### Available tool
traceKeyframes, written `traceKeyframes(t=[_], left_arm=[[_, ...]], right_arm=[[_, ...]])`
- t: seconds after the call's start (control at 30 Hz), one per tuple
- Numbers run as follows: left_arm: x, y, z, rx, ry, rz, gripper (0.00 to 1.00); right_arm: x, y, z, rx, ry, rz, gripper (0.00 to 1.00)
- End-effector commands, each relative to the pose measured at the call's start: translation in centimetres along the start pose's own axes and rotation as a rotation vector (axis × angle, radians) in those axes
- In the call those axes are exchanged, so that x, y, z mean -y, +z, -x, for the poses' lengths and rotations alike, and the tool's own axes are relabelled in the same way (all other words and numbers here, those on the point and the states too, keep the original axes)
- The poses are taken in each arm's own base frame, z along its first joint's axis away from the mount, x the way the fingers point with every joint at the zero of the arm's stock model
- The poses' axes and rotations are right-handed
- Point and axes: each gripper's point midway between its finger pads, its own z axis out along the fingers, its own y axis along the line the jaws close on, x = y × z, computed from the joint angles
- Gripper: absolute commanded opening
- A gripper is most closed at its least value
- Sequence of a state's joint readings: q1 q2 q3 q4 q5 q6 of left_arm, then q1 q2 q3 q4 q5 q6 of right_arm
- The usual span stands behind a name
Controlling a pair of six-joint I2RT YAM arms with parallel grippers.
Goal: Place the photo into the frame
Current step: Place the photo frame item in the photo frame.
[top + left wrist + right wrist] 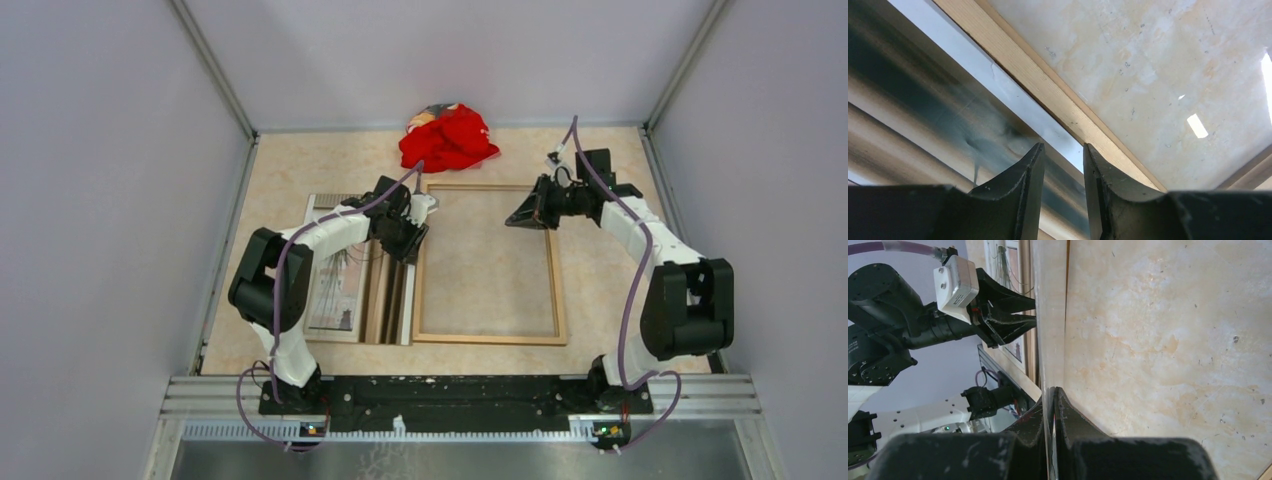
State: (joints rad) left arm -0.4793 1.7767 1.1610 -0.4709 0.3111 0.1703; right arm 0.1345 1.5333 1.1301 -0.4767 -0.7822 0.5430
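Frame (490, 339) lies flat mid-table, its long sides running near-to-far. Only tabletop colour shows inside its strips. The photo (335, 290) isn't in it: it's face up on the table (600, 260), left of the frame toward the left edge, partly under the left arm. A brown board (385, 300) sits between photo and frame, just beside the frame's left strip. Red cloth (448, 138) is bunched at the far edge, just beyond the frame's far strip.

Left gripper (1061, 147): fingers partly apart, nothing between them. It hangs low over the frame's left strip about midway along its length. Its wrist cam shows the gap lined up on a pale strip right alongside the wood.

Right gripper (1053, 390): fingers fully closed, pointing left over the far-right part of the frame. Its wrist cam shows a thin edge running up from between the fingers. That may be a clear sheet pinched there, but the view is too edge-on to confirm.
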Motion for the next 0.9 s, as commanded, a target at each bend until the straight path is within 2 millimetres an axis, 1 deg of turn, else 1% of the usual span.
traceKeyframes(t=[0.0, 0.1, 0.3, 0.4, 0.5, 0.63, 0.67, 0.77, 0.87], left_arm=[[0.1, 0.2, 1.2, 0.031, 0.009, -0.017, 0.41], [0.0, 0.2, 1.2, 0.033, 0.011, -0.014, 0.4], [0.0, 0.3, 1.1, 0.029, 0.011, -0.017, 0.4], [0.0, 0.3, 1.0, 0.025, 0.014, -0.016, 0.39], [0.0, 0.0, 1.0, 0.023, 0.022, -0.014, 0.38], [0.3, -0.5, 1.4, 0.033, 0.031, -0.027, 0.38], [0.5, -0.6, 1.4, 0.032, 0.033, -0.037, 0.37], [0.8, -0.2, 1.1, 0.018, 0.027, -0.059, 0.28], [0.9, 0.4, 0.6, -0.001, 0.015, -0.077, 0.26]], right_arm=[[0.1, 0.1, -0.4, 0.011, -0.001, 0.015, 0.0], [1.0, 0.4, -0.9, 0.005, 0.011, 0.0, 0.0], [2.0, 0.6, -1.1, 0.0, 0.015, -0.043, 0.0], [2.9, 0.6, -1.3, -0.003, 0.017, -0.083, 0.0], [3.7, 0.7, -1.4, -0.001, 0.02, -0.113, 0.0], [4.2, 0.8, -1.7, -0.002, 0.017, -0.12, 0.0], [4.3, 0.8, -1.8, -0.004, 0.018, -0.123, 0.0], [4.5, 0.8, -1.8, -0.003, 0.014, -0.126, 0.0], [4.8, 0.9, -2.0, -0.007, 0.016, -0.13, 0.01]])
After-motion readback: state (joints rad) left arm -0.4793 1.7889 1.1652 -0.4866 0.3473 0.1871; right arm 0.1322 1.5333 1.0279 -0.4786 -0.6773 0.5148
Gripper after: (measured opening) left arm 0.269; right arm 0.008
